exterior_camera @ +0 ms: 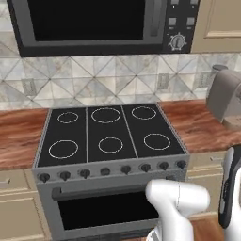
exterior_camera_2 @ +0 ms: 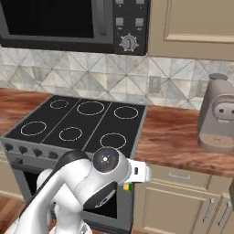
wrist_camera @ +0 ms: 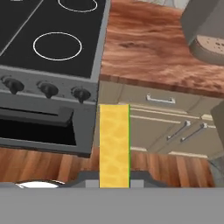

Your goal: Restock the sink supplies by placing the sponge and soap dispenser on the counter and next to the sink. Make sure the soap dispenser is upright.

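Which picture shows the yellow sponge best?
The hand view: the sponge stands big and central, shut in the gripper, in front of the cabinets. The right base view shows just a tiny yellow-green bit under the arm's white body.

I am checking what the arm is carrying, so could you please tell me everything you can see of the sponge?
The sponge is a flat yellow slab with a mottled, porous-looking face and a thin green layer along one edge. In the hand view it stands on end, rising from between the shut gripper, which clamps its lower end. It hangs in the air in front of the beige cabinet drawers, beside the oven, touching nothing else. A small yellow-green corner of it also shows in the right base view.
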{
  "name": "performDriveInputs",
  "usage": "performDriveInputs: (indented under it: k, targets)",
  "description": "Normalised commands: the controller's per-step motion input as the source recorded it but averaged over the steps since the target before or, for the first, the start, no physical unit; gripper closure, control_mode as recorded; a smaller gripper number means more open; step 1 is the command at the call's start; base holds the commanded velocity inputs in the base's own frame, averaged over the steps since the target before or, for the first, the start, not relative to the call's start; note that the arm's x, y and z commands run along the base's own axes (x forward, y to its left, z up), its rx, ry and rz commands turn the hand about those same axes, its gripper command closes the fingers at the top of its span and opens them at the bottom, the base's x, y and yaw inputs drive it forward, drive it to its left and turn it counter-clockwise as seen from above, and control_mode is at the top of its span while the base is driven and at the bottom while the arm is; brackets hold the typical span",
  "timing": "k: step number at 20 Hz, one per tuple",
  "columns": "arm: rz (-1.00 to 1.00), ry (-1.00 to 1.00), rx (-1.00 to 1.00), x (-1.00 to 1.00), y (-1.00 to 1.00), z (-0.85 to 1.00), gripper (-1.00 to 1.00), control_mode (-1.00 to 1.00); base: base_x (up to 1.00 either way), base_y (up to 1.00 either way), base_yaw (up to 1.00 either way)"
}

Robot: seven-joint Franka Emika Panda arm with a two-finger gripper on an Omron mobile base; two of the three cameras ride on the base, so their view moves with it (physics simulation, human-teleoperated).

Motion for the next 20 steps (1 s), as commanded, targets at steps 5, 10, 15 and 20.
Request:
performDriveInputs:
  k: [5, 10, 15, 20]
  targets:
    - [0.00, 0.00, 0.00, 0.00, 0.00, 0.00, 1.00, 1.00, -0.33, 1.00, 0.37]
    - [0.00, 0.00, 0.00, 0.00, 0.00, 0.00, 1.00, 1.00, 0.02, 1.00, 0.39]
    - [0.00, 0.00, 0.00, 0.00, 0.00, 0.00, 1.00, 1.00, 0.04, 1.00, 0.40]
    - [0.00, 0.00, 0.00, 0.00, 0.00, 0.00, 1.00, 1.00, 0.00, 1.00, 0.43]
